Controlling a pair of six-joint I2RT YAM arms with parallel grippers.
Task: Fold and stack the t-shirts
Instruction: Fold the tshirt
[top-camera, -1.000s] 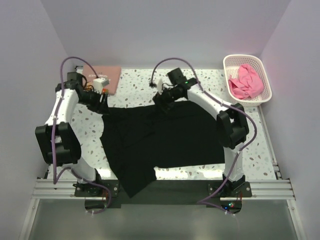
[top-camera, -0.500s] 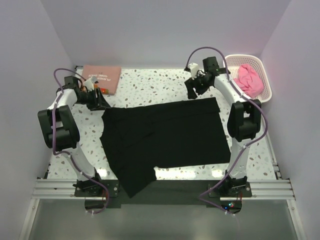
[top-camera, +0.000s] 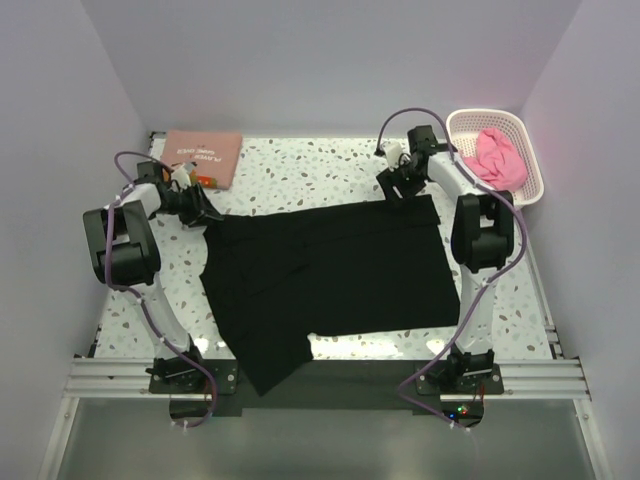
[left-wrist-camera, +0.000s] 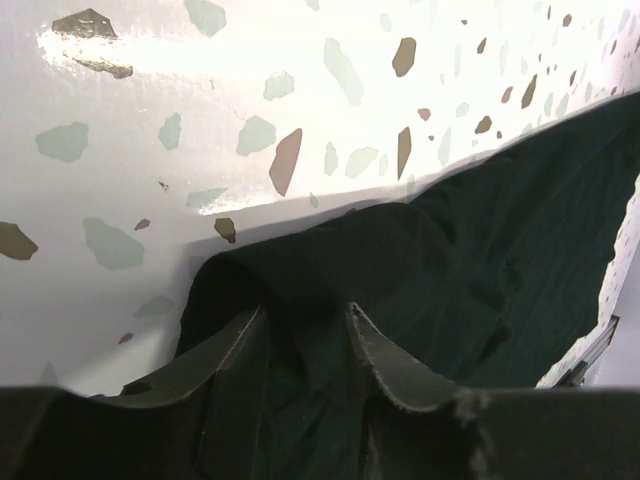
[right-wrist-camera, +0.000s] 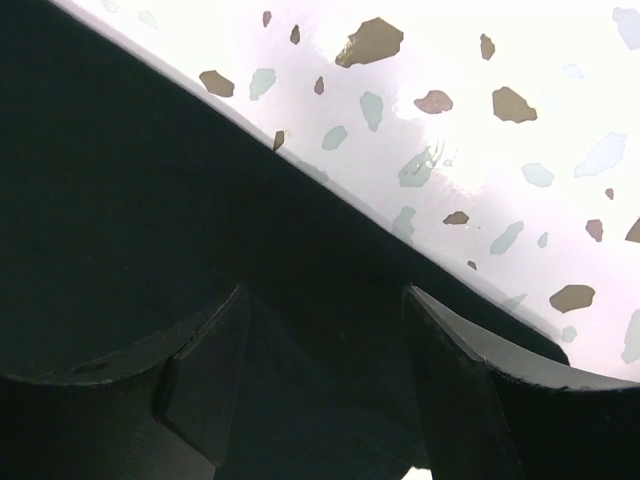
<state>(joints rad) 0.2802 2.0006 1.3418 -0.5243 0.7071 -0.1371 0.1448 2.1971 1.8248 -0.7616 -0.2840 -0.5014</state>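
The black t-shirt (top-camera: 330, 270) lies spread over the middle of the speckled tabletop (top-camera: 290, 160). At its 7 o'clock corner, one part of it reaches down past the near edge, between the two arm bases. The rest of the cloth is mostly flat, with a few creases on the left half.

The left end effector (top-camera: 203, 212) sits low at the shirt's 10 o'clock corner. In the left wrist view its two fingers (left-wrist-camera: 235, 350) stand a narrow gap apart, and the left end effector (left-wrist-camera: 305, 318) straddles a raised hump of black cloth at the shirt's edge. Dark fabric fills the gap, but whether the fingers actually pinch it cannot be told.

The right end effector (top-camera: 403, 190) is at the shirt's far edge, near its 1 o'clock corner. In the right wrist view the fingers (right-wrist-camera: 205, 360) are spread wide, and the right end effector (right-wrist-camera: 325, 296) sits just above flat cloth. The shirt's straight edge runs diagonally just beyond the fingertips, and nothing is held.

Farther off at 1 o'clock, a white lattice basket (top-camera: 490, 112) holds the crumpled bright pink t-shirt (top-camera: 492, 160). At 11 o'clock, the salmon-pink t-shirt (top-camera: 205, 152) lies folded flat by the back wall, well apart from the black one.
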